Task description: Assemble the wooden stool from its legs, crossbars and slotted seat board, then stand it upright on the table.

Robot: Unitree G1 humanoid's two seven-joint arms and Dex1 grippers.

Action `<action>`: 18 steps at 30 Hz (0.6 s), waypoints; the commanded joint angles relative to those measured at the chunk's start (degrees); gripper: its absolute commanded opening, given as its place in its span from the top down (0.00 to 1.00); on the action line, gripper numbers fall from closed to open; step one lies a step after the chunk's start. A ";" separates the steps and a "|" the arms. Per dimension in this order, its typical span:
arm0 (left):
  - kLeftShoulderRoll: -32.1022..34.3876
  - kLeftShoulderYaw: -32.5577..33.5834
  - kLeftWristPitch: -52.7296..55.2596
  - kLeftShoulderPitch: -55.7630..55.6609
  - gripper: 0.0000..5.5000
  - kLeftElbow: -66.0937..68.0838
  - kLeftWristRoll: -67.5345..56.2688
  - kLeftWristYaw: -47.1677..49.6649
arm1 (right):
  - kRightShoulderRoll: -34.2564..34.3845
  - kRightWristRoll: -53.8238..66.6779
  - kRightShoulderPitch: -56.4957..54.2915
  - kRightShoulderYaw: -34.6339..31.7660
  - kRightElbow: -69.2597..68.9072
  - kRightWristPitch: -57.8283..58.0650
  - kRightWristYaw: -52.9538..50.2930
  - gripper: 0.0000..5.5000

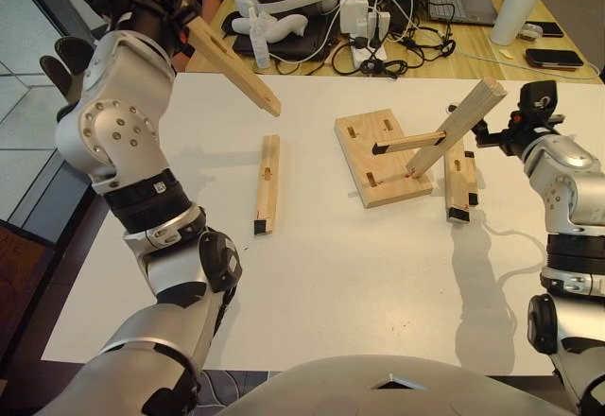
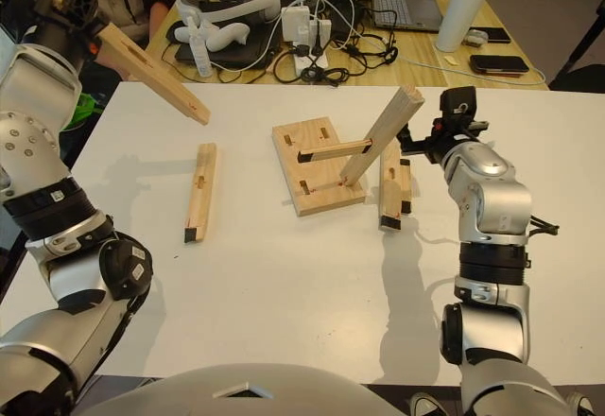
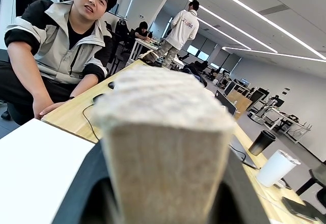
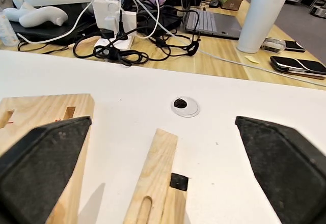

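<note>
Left gripper [image 1: 170,17] clamped on a stool leg [image 1: 236,61], held up off the table [image 1: 331,274]. Right gripper [image 4: 163,132] wide open; loose leg [image 4: 153,193] lies flat right under it, seat board [image 1: 378,156] just beside.

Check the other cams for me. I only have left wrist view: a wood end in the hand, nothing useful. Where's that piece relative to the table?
Observer: The left hand holds that raised leg tilted in the air above the table's far left corner.
Operator: Seat board?
Observer: The board lies flat mid-table. A leaning leg stands tilted in one slot, with a crossbar on it.
Operator: Spares?
Observer: One spare leg lies left of the board. Another leg lies right of it, below the open right hand.
</note>
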 commanded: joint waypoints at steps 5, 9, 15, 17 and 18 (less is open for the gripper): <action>5.74 -5.27 -4.18 0.22 0.82 1.18 6.83 -3.68 | 4.88 2.48 -0.58 2.31 -5.76 6.53 0.49 0.02; 7.86 -6.61 -6.51 0.06 0.82 2.31 9.69 -5.59 | 8.08 3.02 -0.96 3.83 -7.97 8.82 -0.18 0.02; 5.44 -6.74 -7.26 2.10 0.82 1.38 9.85 -6.26 | 9.49 2.13 -4.40 5.38 -5.99 7.84 -0.15 0.02; 4.05 -6.41 -7.59 4.94 0.82 0.41 9.59 -6.25 | 8.85 1.47 -4.90 5.82 -4.99 7.02 0.19 0.02; 2.92 -6.17 -7.36 6.70 0.82 -0.44 9.20 -5.90 | 8.59 1.17 -5.14 5.96 -4.54 6.58 0.32 0.02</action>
